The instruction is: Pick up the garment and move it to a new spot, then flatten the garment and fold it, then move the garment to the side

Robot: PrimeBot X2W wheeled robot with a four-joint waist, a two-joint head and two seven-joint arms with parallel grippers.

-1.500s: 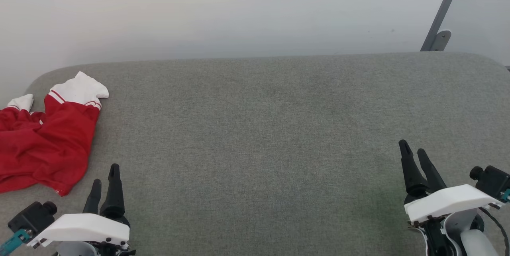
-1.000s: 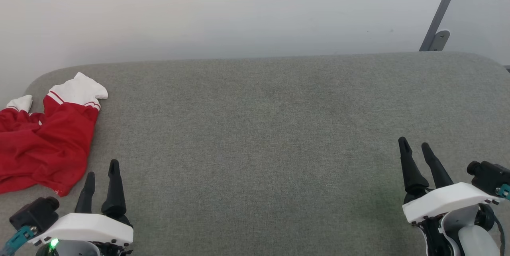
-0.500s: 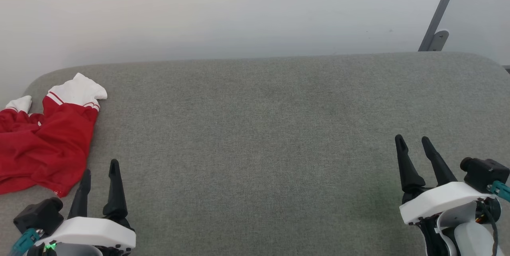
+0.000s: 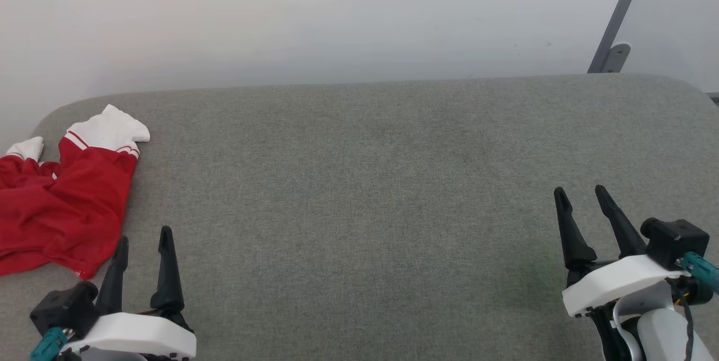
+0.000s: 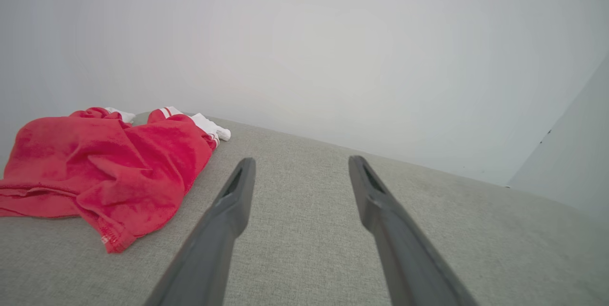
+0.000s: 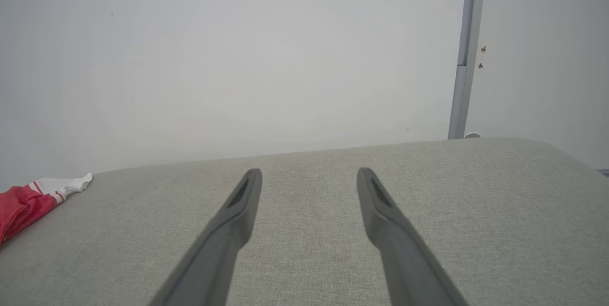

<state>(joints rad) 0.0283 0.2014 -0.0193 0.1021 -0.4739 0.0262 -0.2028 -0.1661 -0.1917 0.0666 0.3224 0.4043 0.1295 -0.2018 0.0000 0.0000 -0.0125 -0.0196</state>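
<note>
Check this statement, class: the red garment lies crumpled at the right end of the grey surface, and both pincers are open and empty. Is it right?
Not quite: the garment lies at the left end of the grey surface, as the head view shows. The rest stands: it is crumpled, and the left pincer and right pincer are open and empty.

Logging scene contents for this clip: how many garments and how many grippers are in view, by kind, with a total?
Garments: 1, the crumpled red garment
Grippers: 2, the left gripper and the right gripper, both open
Total: 3
</note>
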